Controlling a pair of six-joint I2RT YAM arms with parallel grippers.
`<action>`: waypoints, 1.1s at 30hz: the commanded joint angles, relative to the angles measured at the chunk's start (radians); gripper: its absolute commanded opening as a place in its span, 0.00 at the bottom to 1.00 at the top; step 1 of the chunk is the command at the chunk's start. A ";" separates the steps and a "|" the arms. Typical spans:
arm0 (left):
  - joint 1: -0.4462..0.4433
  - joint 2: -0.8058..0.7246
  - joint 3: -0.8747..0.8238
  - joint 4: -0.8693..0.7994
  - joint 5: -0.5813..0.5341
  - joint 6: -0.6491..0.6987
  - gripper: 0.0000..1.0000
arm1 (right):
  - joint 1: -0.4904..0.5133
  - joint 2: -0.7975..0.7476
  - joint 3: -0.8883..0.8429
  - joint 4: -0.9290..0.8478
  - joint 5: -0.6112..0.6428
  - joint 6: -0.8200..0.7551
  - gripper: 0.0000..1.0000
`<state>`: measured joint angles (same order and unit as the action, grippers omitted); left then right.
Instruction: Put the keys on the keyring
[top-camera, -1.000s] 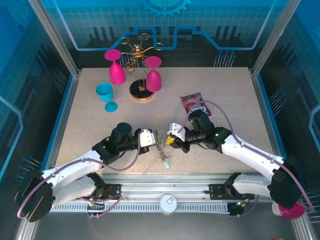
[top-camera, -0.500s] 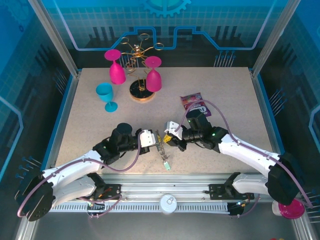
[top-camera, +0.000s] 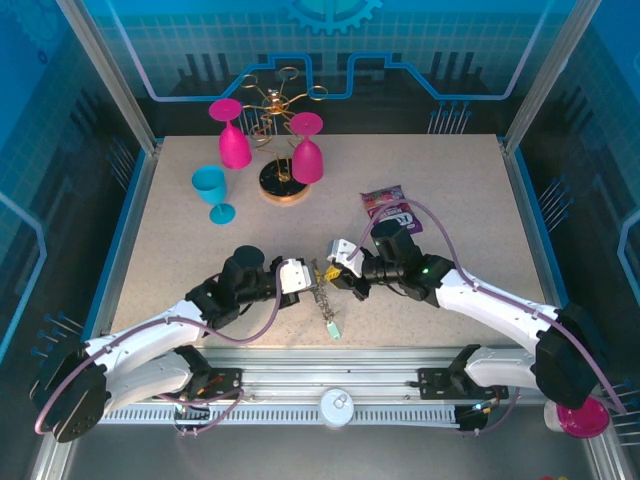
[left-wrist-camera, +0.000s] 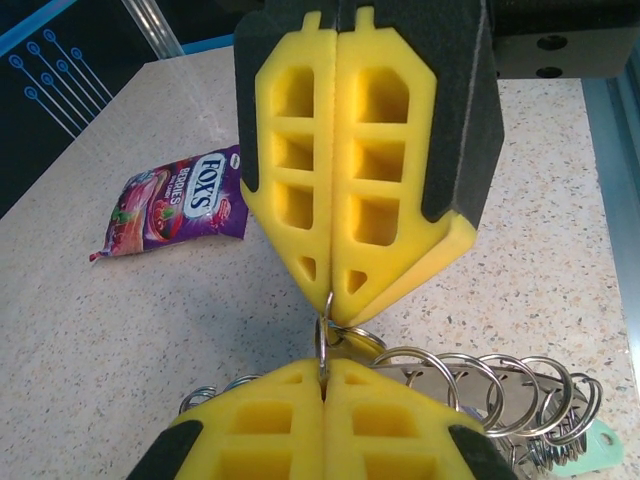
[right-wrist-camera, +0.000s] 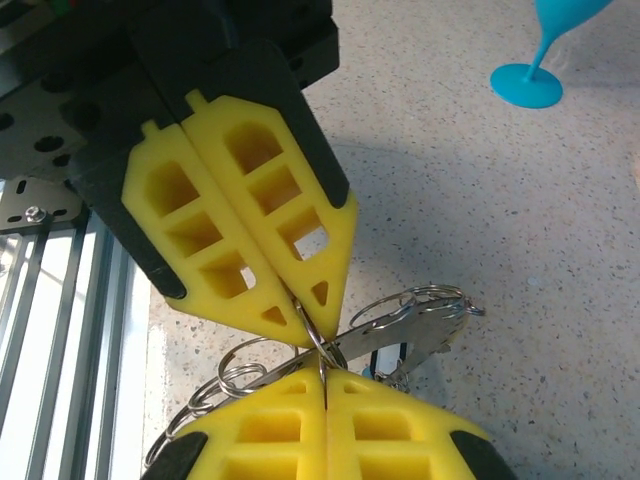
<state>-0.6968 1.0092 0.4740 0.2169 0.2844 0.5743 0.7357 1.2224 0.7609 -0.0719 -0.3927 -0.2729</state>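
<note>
Likely mid-threading: left end effector (left-wrist-camera: 324, 372) pinches the grey looped metal keyring (left-wrist-camera: 500, 385); right end effector (left-wrist-camera: 329, 292), shut, meets it; fine alignment next.

The one legible print is on the purple candy bag (left-wrist-camera: 170, 205) lying on the speckled table (left-wrist-camera: 120, 330). In the left wrist view its front carries the brand "FOX'S" in large white capitals on a dark band. Just below that sits a smaller white word that looks like "BERRIES", though it is too small to be sure. In the top view the same bag (top-camera: 388, 207) shows white lettering too small to read.
</note>
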 joint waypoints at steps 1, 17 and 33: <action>-0.010 0.005 0.000 0.051 0.030 -0.020 0.00 | 0.008 -0.001 -0.016 0.094 0.076 0.089 0.00; -0.012 0.029 0.006 0.072 0.011 -0.069 0.00 | 0.046 0.019 -0.037 0.234 0.124 0.246 0.00; -0.016 0.024 0.004 0.084 -0.011 -0.061 0.00 | 0.048 0.043 -0.074 0.396 0.214 0.528 0.00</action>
<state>-0.6956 1.0344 0.4740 0.2592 0.1936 0.5209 0.7792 1.2533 0.6853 0.1730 -0.2390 0.1623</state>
